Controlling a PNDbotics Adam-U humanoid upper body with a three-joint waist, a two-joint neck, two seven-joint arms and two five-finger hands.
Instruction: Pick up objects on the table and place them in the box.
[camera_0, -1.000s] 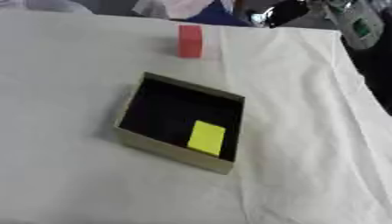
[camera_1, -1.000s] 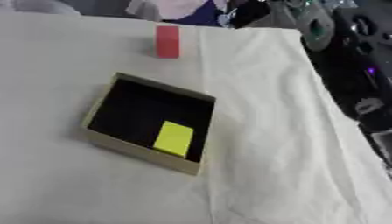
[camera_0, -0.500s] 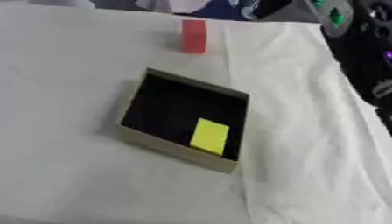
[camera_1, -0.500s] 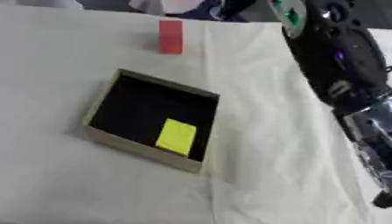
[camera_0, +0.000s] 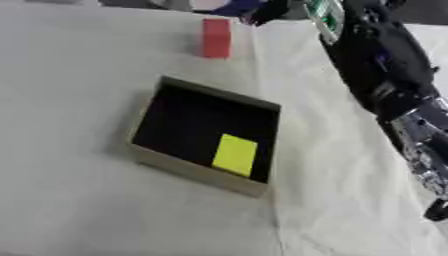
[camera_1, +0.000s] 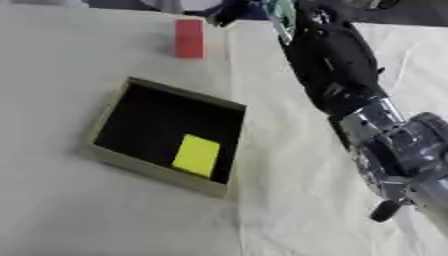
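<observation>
box: open tan box with a black inside, sitting skewed in the middle of the table, which has a white cloth over it. Looks parked there so either arm can reach it.

yellow block: flat yellow block already lying in the box, in the corner toward the near right wall. I'd count that one as done.

red block: red block standing upright at the far side of the table, well apart from the box and not touching anything. Pretty sure this is the one left to grab.

right arm: big black arm coming in from the lower right, reaching up toward the far side of the table, silver joints lower down. It's beside the box, not over it, and already close to the red block imo.

right robot hand: honestly can't tell. There's a dark tip at the far end of the arm, but whether the fingers are spread or curled isn't readable, and nothing shows in it.

left robot hand: doesn't show up in either view.

left eye vs right eye: the right eye gets way more of the arm, including the chunky silver lower section and that dark tip. The left eye crops the arm at the right edge but shows more bare cloth left of the box.

next move (guess): the arm would have to move a little left to get at the red block.
</observation>
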